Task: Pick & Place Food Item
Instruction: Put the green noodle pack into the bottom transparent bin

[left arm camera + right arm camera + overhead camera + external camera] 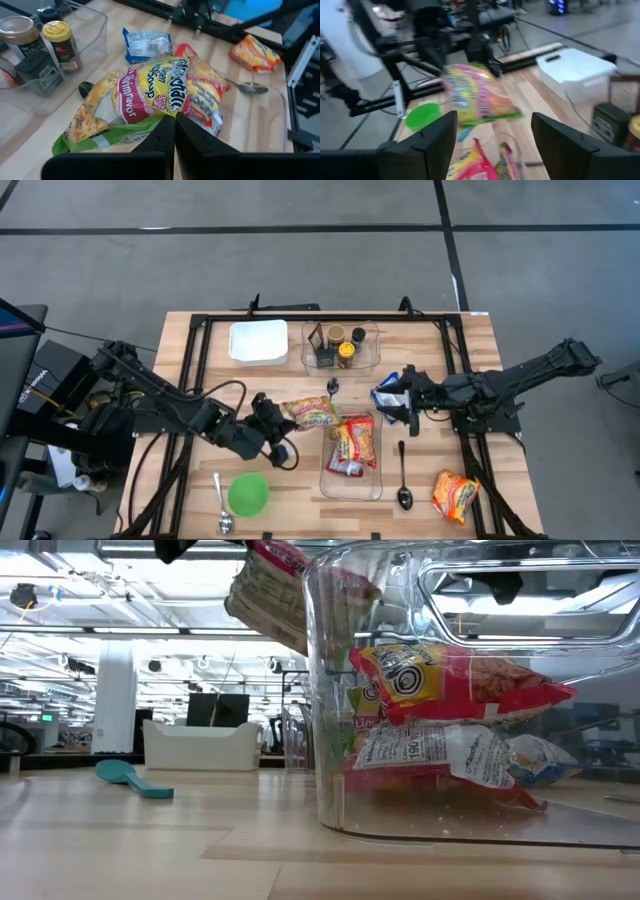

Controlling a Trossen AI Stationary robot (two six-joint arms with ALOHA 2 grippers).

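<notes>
While your left gripper (174,131) pinches a ramen pack (310,412) by its near edge, fingers shut on the wrapper, the pack hangs clear of the table just beside the clear bin (328,477), off the bin's far-left corner, its long axis running from the gripper across toward the bin. The bin lies just ahead and to the right of that claw, so the drop looks like a short carry over the rim. Your right gripper (494,145) waits with fingers wide and empty, near the blue bag (392,393) on the bin's other side; the left arm is the one in play. Count four ramen packs (one held, two in the bin (355,444), one on the table (456,494)), one blue bag, and two bins.
</notes>
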